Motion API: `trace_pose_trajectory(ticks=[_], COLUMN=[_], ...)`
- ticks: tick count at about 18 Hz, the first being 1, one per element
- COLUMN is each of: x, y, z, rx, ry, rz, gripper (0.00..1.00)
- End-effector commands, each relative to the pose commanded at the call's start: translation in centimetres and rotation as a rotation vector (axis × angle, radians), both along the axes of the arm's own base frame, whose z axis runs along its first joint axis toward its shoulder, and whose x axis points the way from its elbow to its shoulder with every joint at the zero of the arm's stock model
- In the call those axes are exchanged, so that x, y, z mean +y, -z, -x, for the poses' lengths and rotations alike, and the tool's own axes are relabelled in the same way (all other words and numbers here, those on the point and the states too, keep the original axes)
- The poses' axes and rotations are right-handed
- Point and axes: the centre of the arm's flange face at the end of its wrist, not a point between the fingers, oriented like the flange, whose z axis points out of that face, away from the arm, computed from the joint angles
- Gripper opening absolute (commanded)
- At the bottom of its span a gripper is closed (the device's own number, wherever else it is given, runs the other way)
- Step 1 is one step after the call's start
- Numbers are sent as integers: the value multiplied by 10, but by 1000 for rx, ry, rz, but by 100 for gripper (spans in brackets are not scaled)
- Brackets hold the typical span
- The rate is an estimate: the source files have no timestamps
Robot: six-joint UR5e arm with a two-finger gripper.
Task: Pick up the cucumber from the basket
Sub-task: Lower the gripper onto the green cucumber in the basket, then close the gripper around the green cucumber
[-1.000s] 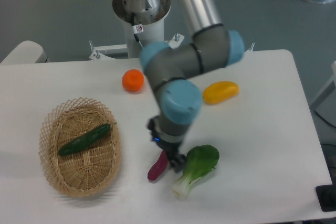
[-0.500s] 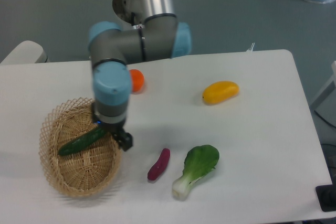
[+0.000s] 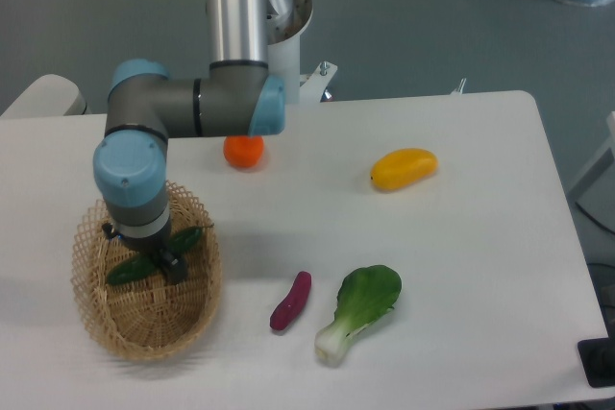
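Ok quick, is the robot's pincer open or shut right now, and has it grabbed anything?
Pincer: down in the basket, right at the cucumber; it is open and has grabbed nothing yet.

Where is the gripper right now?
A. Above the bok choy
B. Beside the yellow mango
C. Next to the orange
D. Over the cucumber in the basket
D: the gripper sits low over the middle of the cucumber inside the basket.

One fixed camera looks down on me from high in front. It takes in the whole table [image 3: 461,266] and my base [image 3: 279,21].
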Motion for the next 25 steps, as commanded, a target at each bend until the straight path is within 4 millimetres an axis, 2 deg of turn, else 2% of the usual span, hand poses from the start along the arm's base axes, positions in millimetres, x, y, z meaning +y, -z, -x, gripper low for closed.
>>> trace_pose_trajectory(ticks=[5, 8, 10, 12, 17, 22, 25], x=[11, 11, 11, 12, 15, 17, 21], y=[14, 24, 27, 26, 20, 9, -11], z=[-8, -14, -14, -16, -13, -11, -3], rx=[7, 3, 1, 3, 24, 30, 42], ry=[-25, -19, -42, -56, -98, -95, -99], rz=[-14, 0, 6, 6, 6, -12, -44], gripper=[100, 100, 84, 62, 24, 22, 22])
